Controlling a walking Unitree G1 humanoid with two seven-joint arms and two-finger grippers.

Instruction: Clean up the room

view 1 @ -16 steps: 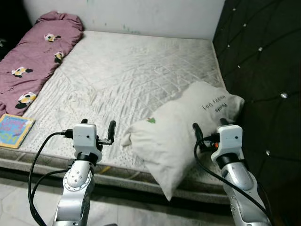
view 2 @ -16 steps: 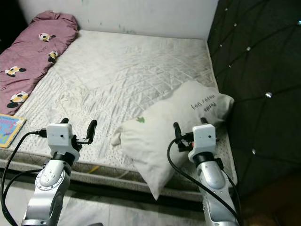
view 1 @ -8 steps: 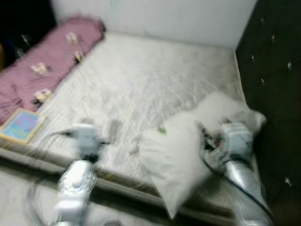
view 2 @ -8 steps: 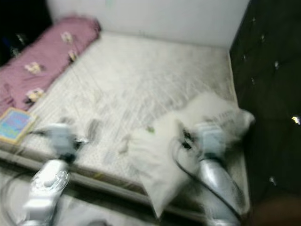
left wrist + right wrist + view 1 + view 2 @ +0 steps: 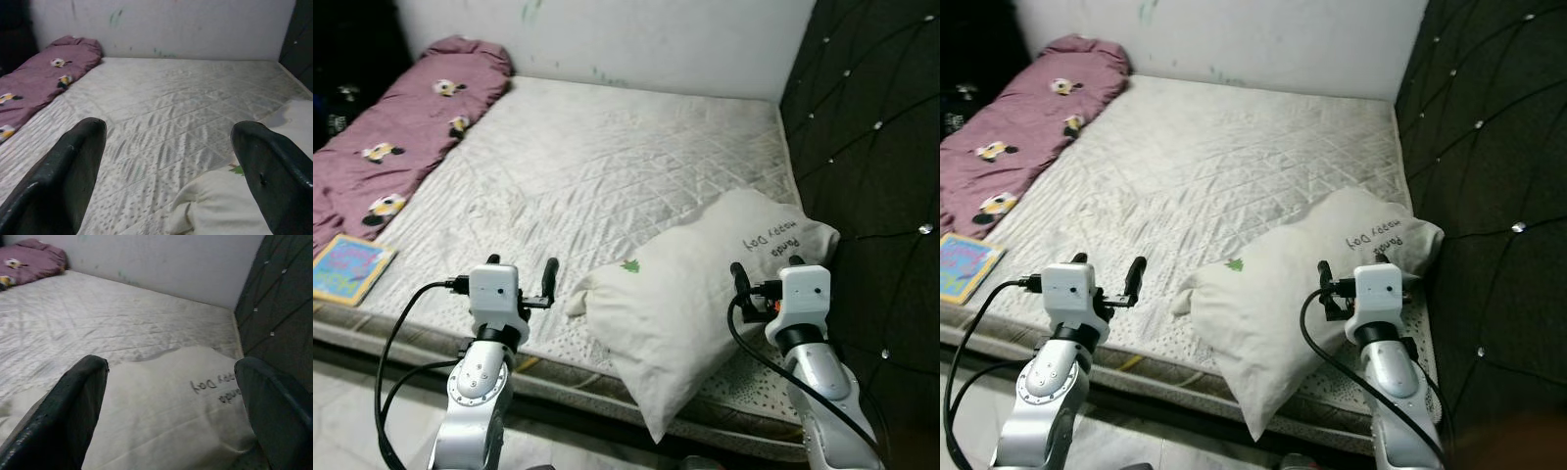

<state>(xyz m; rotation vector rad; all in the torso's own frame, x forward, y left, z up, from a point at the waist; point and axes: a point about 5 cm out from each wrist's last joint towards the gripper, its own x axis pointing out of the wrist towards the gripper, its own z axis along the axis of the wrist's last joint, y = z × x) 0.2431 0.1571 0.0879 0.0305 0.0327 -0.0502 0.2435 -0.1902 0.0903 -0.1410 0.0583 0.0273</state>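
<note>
A white pillow (image 5: 695, 284) with black lettering and a small green mark lies at the right of the mattress (image 5: 607, 157), one corner hanging over the front edge. My left gripper (image 5: 521, 268) is open above the front edge, just left of the pillow, which shows by one finger in the left wrist view (image 5: 225, 210). My right gripper (image 5: 766, 271) is open over the pillow's right end, with the pillow (image 5: 166, 411) between its fingers and below them. Neither holds anything.
A purple blanket (image 5: 401, 137) with cartoon prints runs along the mattress's left side. A colourful book (image 5: 350, 267) lies at the front left corner. A dark tufted headboard (image 5: 871, 127) stands on the right, a white wall behind, and tiled floor (image 5: 352, 411) in front.
The whole picture shifted and blurred half a second ago, so the camera moved. Both arms keep the same pose with open fingers. The pillow lies as before.
</note>
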